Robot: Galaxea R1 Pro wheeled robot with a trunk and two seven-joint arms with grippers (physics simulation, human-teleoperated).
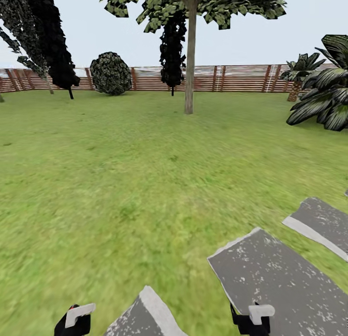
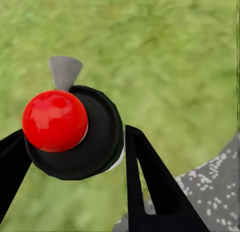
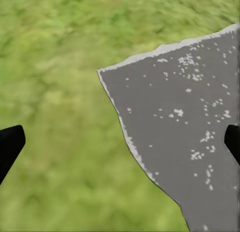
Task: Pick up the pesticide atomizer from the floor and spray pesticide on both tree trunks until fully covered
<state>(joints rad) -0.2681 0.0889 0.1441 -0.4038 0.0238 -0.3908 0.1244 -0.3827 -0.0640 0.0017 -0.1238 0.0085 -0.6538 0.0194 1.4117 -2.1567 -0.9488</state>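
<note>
The left claw (image 2: 75,157) is clamped on the pesticide atomizer (image 2: 70,129): in the left wrist view its black fingers (image 2: 150,177) flank the black body with the red ball top and grey nozzle. The right claw (image 3: 120,142) stands apart, empty, over a grey paving slab (image 3: 185,122). Pickup appears complete; the step in hand is the approach. One tree (image 1: 190,51) stands ahead across the lawn (image 1: 121,171), its bare trunk (image 1: 189,84) well apart from the robot. The next move calls for driving closer, then raising the nozzle toward the trunk.
</note>
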